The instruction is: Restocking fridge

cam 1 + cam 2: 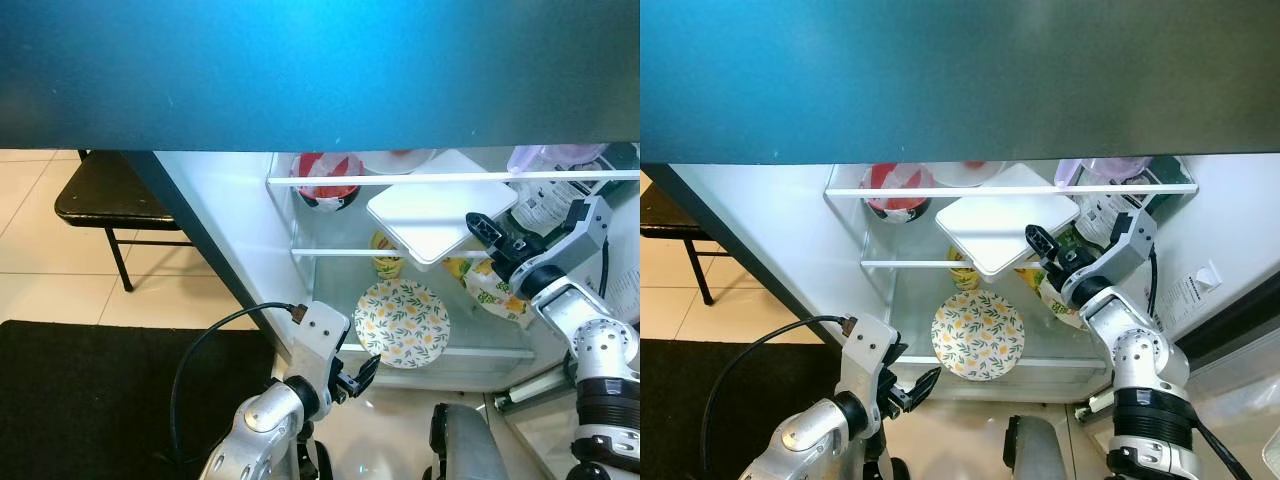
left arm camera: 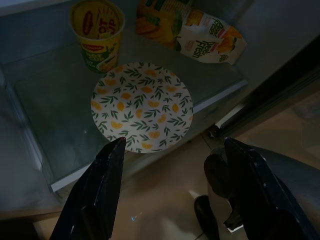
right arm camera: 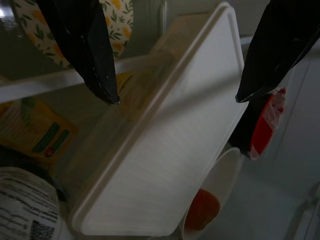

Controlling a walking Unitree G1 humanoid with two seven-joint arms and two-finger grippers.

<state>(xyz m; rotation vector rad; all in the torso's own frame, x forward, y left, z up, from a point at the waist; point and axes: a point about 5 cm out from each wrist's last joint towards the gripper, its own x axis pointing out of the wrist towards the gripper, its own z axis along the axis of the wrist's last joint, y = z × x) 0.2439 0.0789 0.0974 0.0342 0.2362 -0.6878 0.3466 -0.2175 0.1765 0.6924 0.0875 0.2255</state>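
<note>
The fridge (image 1: 230, 215) stands open before me. A white lidded container (image 1: 435, 215) rests on its middle shelf, sticking out over the front rail. My right gripper (image 1: 487, 235) is open at the container's right corner; in the right wrist view the container (image 3: 165, 145) lies just beyond the spread fingers (image 3: 85, 45). My left gripper (image 1: 358, 378) hangs open and holds nothing, low in front of the bottom shelf. In the left wrist view its fingers (image 2: 100, 190) frame a lemon-patterned plate (image 2: 142, 106).
On the bottom shelf, a yellow cup (image 1: 387, 262) and a juice pouch (image 1: 495, 290) sit behind the plate. A wrapped red-and-black bowl (image 1: 328, 180), a white bowl (image 1: 400, 160) and a bottle (image 1: 545, 200) are on the middle shelf. A black chair (image 1: 110, 190) and a dark mat (image 1: 90, 400) are left.
</note>
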